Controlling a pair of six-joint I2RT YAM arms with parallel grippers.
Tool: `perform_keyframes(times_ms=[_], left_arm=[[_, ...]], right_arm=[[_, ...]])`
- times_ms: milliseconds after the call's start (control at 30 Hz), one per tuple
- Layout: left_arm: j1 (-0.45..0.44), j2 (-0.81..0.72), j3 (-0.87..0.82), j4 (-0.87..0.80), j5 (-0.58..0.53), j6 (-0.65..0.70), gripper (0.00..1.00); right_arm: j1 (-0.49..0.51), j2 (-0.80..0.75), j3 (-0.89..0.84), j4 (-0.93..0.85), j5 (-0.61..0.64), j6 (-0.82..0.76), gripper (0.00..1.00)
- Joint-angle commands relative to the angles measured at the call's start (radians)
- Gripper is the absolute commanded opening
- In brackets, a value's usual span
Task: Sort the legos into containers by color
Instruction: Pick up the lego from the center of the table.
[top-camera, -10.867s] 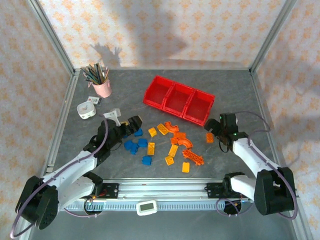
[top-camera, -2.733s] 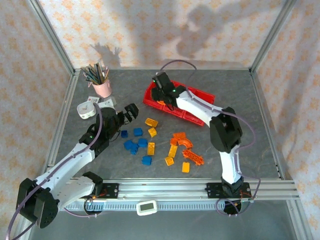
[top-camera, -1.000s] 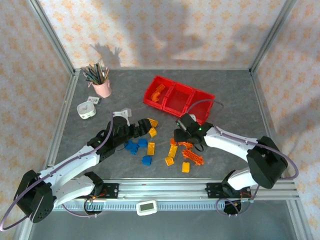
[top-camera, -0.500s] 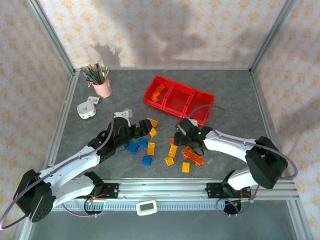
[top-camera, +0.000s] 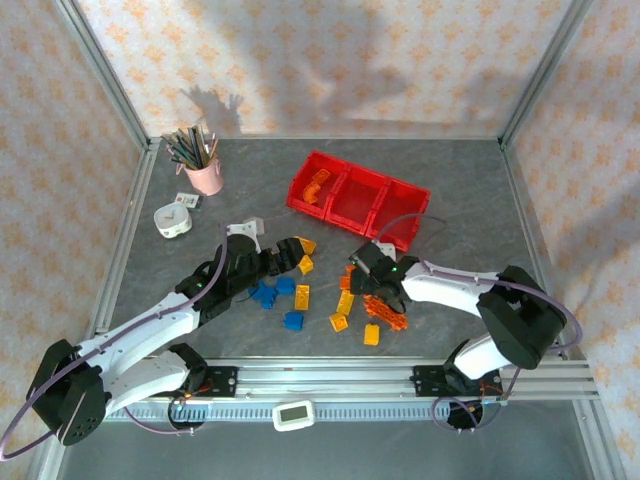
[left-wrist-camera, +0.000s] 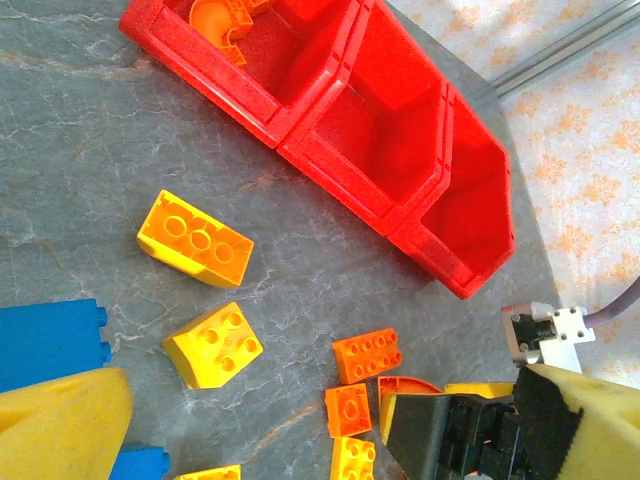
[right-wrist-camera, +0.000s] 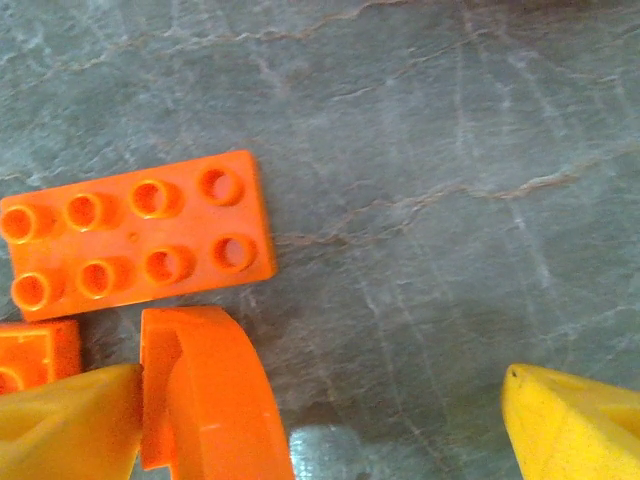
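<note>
From above, the right gripper (top-camera: 360, 272) is back from the containers (top-camera: 350, 226), leaving a curved orange brick (top-camera: 317, 183) in the bin (top-camera: 305, 207) toward the bench's (top-camera: 470, 200) left edge. It sits low over the orange legos (top-camera: 375, 300) mid-bench, between floral-papered walls (top-camera: 330, 60), while the left gripper (top-camera: 290, 252) hovers by the yellow legos (top-camera: 302, 296). Left wrist: its jaws stand apart, holding nothing. Right wrist: the jaws are wide, with another curved orange piece (right-wrist-camera: 205, 400) between them on grey marbled bench, likely the next pick.

The grey veined counter (right-wrist-camera: 450, 150) has a matt, stone-look finish, while the three joined red plastic bins (left-wrist-camera: 380, 130) are properly glossy and smooth. The flat orange studded plastic brick (right-wrist-camera: 135, 235) has more of a satin sheen. The yellow pads (right-wrist-camera: 575, 420) on the right tool (right-wrist-camera: 325, 400) look dull and a bit grainy.
</note>
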Motion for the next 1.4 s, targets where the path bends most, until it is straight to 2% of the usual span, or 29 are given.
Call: perform_keyframes(times_ms=[0, 167, 433, 700, 933, 1100, 1367], left_arm=[[-0.008, -0.009, -0.003, 0.025, -0.023, -0.008, 0.99], [-0.009, 0.002, 0.006, 0.031, -0.017, -0.004, 0.99], [-0.008, -0.017, 0.008, 0.019, -0.016, -0.011, 0.99], [-0.008, -0.065, -0.014, -0.011, -0.041, -0.024, 0.99], [-0.008, -0.07, -0.018, -0.018, -0.046, -0.024, 0.99], [-0.008, -0.072, -0.017, -0.026, -0.052, -0.019, 0.99], [-0.008, -0.055, -0.011, -0.019, -0.055, -0.014, 0.99]], right_arm=[[-0.016, -0.057, -0.008, -0.065, 0.096, 0.044, 0.9], [-0.043, -0.115, -0.029, -0.09, 0.099, 0.049, 0.9], [-0.037, -0.119, -0.011, -0.084, -0.035, -0.043, 0.92], [0.011, -0.108, 0.023, -0.214, 0.005, -0.011, 0.97], [0.02, -0.058, 0.031, -0.237, -0.008, 0.004, 0.98], [0.021, -0.074, 0.009, -0.169, -0.082, -0.01, 0.98], [-0.006, 0.008, 0.044, -0.152, -0.004, -0.031, 0.99]])
